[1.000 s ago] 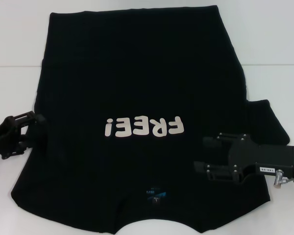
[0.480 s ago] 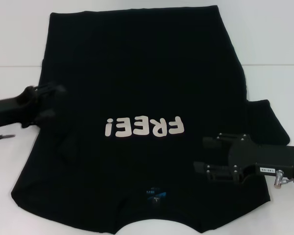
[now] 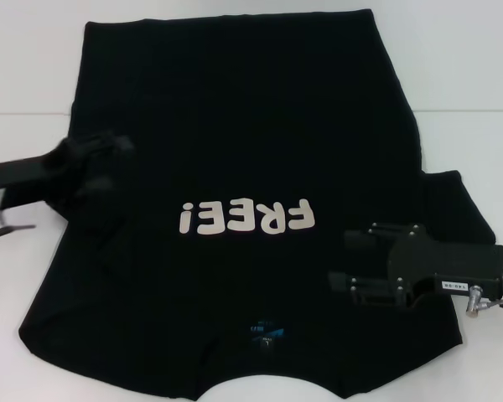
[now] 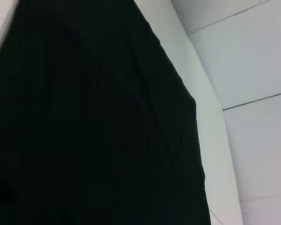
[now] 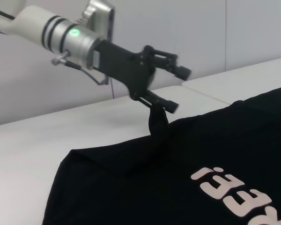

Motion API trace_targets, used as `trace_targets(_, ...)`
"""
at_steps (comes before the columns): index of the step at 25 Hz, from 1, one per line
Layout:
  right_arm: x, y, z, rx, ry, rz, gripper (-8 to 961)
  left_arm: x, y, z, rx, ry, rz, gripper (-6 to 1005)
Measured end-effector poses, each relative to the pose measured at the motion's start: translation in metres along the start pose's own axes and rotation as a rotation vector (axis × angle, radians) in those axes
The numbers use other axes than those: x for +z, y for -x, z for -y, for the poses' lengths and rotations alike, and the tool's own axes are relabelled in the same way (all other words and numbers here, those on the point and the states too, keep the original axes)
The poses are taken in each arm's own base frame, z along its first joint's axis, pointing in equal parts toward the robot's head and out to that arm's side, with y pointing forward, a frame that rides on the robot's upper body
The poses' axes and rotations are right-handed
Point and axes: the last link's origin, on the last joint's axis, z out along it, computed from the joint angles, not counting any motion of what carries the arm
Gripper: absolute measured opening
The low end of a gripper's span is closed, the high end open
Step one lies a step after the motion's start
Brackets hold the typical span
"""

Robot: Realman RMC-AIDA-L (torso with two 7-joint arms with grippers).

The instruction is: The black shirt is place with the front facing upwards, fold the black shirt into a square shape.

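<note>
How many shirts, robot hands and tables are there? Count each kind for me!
Black shirt: 1
End effectors: 2, the left end effector lifting the shirt's edge and the right end effector over the shirt
White table: 1
Total: 4

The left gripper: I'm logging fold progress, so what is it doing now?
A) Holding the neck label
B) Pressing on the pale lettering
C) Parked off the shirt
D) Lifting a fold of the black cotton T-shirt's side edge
D: the right wrist view shows the left gripper with a peak of the black cotton T-shirt hanging from its lower finger.
</note>
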Motion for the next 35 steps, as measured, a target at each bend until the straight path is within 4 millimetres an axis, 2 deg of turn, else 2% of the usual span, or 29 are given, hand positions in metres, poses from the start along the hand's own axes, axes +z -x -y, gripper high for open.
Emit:
trace_targets(6,0.001,0.002,0.001,-0.003,-0.001,0.002,766,-0.040,0.002,0.027,-0.072,0.004,-0.064,850)
trace_targets(11,0.003,0.004,0.002,-0.011,0.002,-0.002,766,-0.051,0.000,0.046,-0.088,-0.068,-0.128,850)
trace_targets(17,0.003,0.004,0.002,-0.008,0.003,-0.002,766,-0.040,-0.002,0.056,-0.065,-0.159,-0.162,849)
trace_targets(22,0.001,0.002,0.001,0.001,0.000,0.001,766,-0.031,-0.005,0.056,-0.049,-0.197,-0.186,849)
trace_targets(29,0.001,0.001,0.000,0.004,0.002,0.002,766,-0.002,-0.001,0.039,0.002,-0.171,-0.153,849)
trace_targets(35,0.002,0.000,-0.001,0.007,0.004,0.004,766,0.022,0.002,0.015,0.043,-0.113,-0.113,849)
